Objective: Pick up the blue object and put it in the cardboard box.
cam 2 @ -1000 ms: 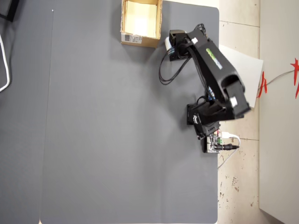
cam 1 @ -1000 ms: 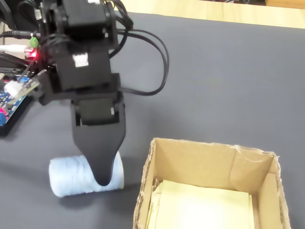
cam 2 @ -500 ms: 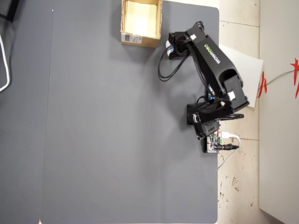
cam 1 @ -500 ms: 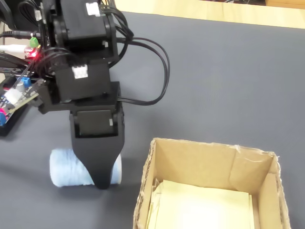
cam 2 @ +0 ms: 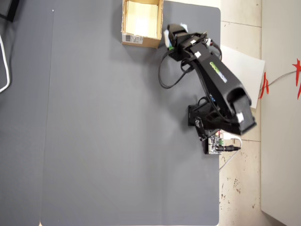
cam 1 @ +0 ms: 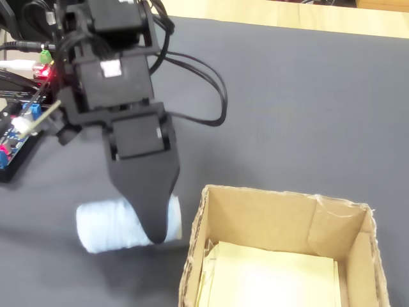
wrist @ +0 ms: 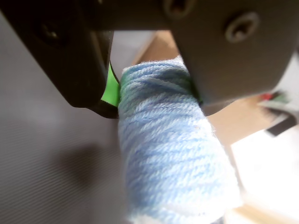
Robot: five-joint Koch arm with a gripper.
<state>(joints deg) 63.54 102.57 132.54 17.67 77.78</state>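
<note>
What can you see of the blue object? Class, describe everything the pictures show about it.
The blue object is a pale light-blue bundle with whitish patches, and its surface looks like wound yarn. In the wrist view the gripper is shut on its upper part, one jaw pressed against each side. In the fixed view it shows as a squat roll lying sideways, partly hidden behind the black jaw, just left of the cardboard box and outside it. Whether it rests on the grey mat or hangs just above cannot be told.
</note>
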